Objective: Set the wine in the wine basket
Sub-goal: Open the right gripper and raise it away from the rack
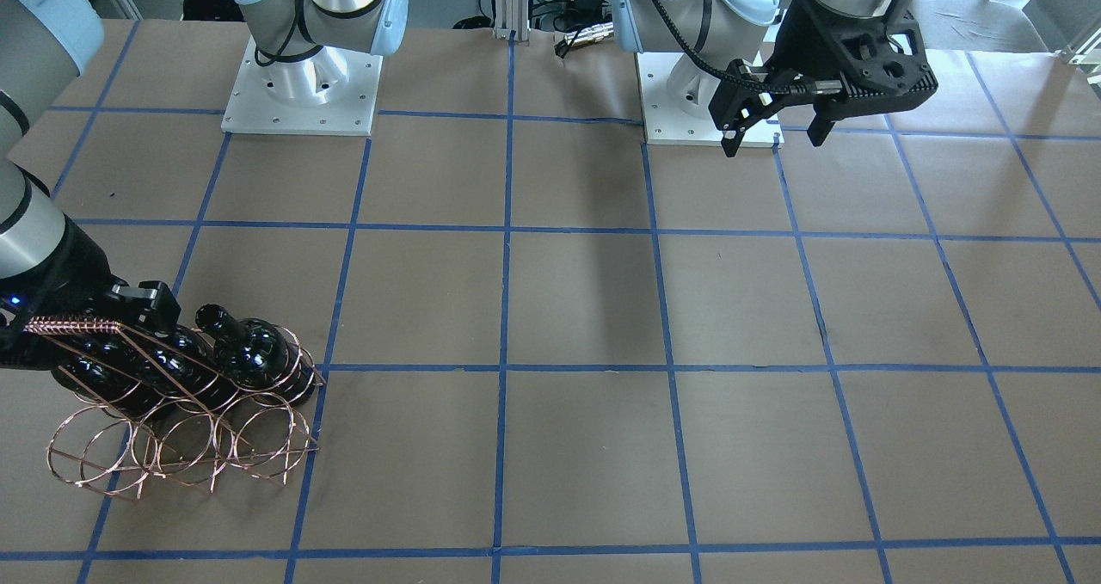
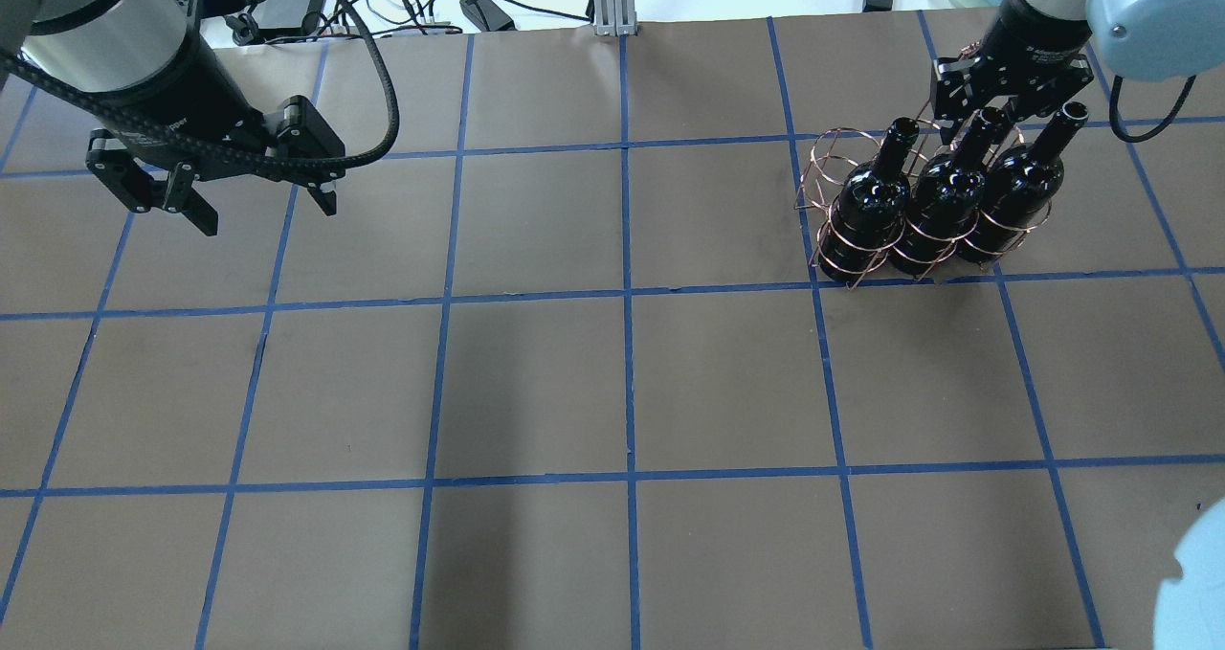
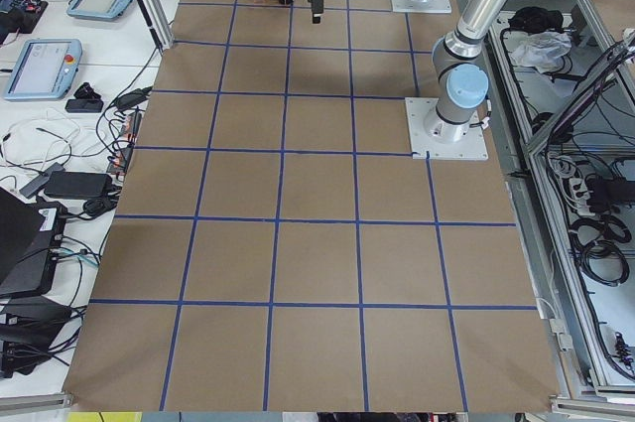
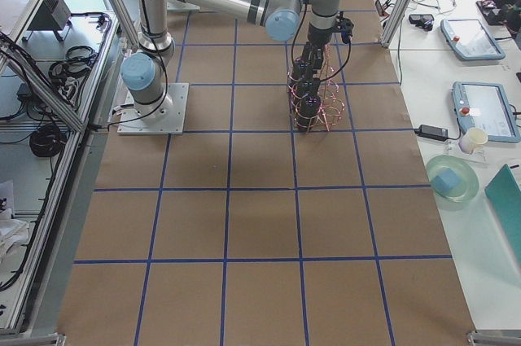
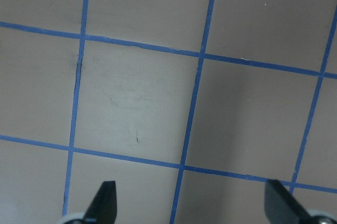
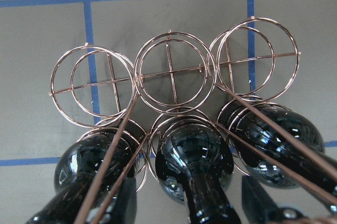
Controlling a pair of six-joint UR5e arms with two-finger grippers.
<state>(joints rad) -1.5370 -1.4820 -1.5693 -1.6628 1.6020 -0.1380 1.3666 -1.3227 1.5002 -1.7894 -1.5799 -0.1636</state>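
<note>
Note wine (image 2: pixel 943 200) upright in middle ring of wine basket (image 6: pixel 167 72), robot-side row, between two look-alike bottles (image 2: pixel 866 205) at desk (image 2: pixel 622 382) far right. Record right pincer (image 2: pixel 981 122) spread open, straddling wine's neck. Log left pincer (image 2: pixel 268 214) open, empty, hovering well apart.

No txt, labels or nos. legible in any view.

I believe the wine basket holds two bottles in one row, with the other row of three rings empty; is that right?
Not quite: the wine basket holds three bottles, not two, in one row. The other row of three rings is indeed empty, as the right wrist-mounted view shows.
</note>
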